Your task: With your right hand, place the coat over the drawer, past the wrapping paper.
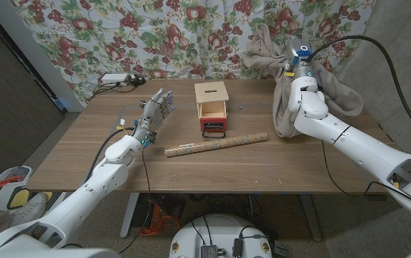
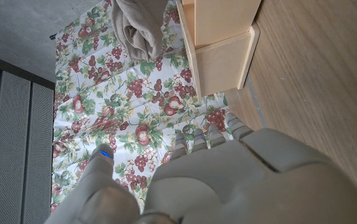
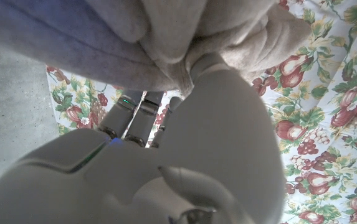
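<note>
The beige coat (image 1: 331, 89) hangs bunched above the table's right back part, and its lower end reaches down to the tabletop. My right hand (image 1: 298, 56) grips it near the top, raised well above the table. In the right wrist view the coat (image 3: 166, 37) is folded over my right hand (image 3: 190, 162). The small wooden drawer box (image 1: 212, 107) with a red front stands at mid table, left of the coat. The wrapping paper roll (image 1: 216, 144) lies just in front of it. My left hand (image 1: 155, 111) stands left of the box, fingers apart and empty. In the left wrist view the box (image 2: 222, 43) and coat (image 2: 138, 28) show beyond my left hand (image 2: 228, 180).
A floral curtain (image 1: 155, 29) hangs behind the table. A white power strip (image 1: 117, 79) with cables lies at the back left corner. A black cable (image 1: 391, 64) arcs over my right arm. Bare wood (image 1: 262, 168) stretches in front of the roll.
</note>
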`<state>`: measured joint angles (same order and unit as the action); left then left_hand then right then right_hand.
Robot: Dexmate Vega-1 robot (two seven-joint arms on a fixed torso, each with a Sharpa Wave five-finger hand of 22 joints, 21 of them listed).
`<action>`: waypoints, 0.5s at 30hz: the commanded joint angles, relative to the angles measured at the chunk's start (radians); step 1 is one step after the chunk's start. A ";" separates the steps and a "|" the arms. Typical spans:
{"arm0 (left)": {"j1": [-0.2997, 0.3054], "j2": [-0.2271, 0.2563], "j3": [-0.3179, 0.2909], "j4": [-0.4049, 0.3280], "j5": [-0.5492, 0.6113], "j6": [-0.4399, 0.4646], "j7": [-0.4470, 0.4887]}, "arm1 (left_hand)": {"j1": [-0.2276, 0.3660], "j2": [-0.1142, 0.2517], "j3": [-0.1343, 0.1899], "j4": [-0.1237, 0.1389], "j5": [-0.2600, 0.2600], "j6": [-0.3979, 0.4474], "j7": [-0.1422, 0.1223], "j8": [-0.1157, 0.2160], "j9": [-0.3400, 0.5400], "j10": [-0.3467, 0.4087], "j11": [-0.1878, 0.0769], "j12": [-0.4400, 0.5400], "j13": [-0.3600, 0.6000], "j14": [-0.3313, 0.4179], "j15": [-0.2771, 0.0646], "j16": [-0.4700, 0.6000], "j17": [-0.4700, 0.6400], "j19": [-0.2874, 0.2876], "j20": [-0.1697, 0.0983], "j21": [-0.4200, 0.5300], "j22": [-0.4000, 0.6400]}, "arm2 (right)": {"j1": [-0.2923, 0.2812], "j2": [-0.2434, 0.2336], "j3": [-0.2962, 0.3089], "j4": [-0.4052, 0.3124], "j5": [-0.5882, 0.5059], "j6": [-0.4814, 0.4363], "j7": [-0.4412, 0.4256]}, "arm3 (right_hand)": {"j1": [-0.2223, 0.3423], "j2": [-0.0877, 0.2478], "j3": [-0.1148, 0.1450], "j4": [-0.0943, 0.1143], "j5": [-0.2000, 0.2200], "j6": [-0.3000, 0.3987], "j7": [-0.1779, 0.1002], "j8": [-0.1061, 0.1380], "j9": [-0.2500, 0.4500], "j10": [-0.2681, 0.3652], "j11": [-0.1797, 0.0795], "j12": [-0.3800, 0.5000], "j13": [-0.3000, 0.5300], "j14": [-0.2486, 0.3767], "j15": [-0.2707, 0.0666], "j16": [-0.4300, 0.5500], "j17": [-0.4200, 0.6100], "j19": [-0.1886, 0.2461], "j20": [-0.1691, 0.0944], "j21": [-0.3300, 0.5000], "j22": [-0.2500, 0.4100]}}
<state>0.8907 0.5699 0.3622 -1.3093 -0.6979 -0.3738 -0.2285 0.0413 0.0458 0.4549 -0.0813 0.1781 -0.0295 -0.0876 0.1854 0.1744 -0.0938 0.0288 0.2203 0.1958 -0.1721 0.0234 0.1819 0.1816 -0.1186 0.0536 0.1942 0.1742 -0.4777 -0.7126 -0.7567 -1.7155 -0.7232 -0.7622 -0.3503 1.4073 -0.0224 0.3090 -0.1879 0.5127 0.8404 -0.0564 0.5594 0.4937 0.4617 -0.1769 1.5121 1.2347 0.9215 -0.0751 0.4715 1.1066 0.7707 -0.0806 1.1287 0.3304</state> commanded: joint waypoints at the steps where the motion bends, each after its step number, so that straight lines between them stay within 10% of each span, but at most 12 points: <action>1: 0.003 -0.004 0.001 -0.003 0.002 -0.008 0.001 | -0.005 0.001 -0.001 0.002 0.003 0.008 -0.002 0.001 0.004 0.004 -0.003 0.001 0.002 -0.067 0.005 0.004 0.002 0.004 0.001 0.002 0.003 | -0.019 -0.032 0.029 -0.090 -0.068 0.010 0.032 | 0.008 -0.003 0.050 0.030 0.013 0.011 0.003 0.005 0.003 -0.008 0.003 0.008 0.004 0.060 -0.153 -0.002 0.004 -0.003 -0.109 0.011 -0.001; 15: 0.037 0.019 -0.012 -0.055 0.007 -0.013 0.022 | -0.005 0.001 -0.002 0.003 0.003 0.009 0.000 0.001 0.004 0.005 -0.002 0.001 0.002 -0.067 0.004 0.004 0.002 0.004 0.001 0.002 0.003 | -0.055 -0.048 0.073 -0.184 -0.142 0.048 0.055 | 0.004 -0.009 0.057 0.032 0.031 0.012 0.004 0.007 0.003 -0.009 0.002 0.027 0.004 0.067 -0.153 -0.010 0.012 -0.009 -0.110 0.029 -0.013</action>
<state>0.9051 0.5751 0.3594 -1.3312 -0.6954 -0.3812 -0.2226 0.0413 0.0458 0.4550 -0.0812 0.1781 -0.0295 -0.0876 0.1853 0.1744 -0.0938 0.0288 0.2203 0.1959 -0.1720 0.0235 0.1819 0.1816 -0.1186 0.0536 0.1942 0.1741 -0.5077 -0.7463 -0.7161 -1.8287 -0.8093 -0.7423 -0.3161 1.4084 -0.0292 0.3105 -0.1893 0.5343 0.8512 -0.0522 0.5594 0.4955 0.4565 -0.1716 1.5314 1.2346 0.9254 -0.0786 0.4635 1.1141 0.7667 -0.0875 1.1512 0.3165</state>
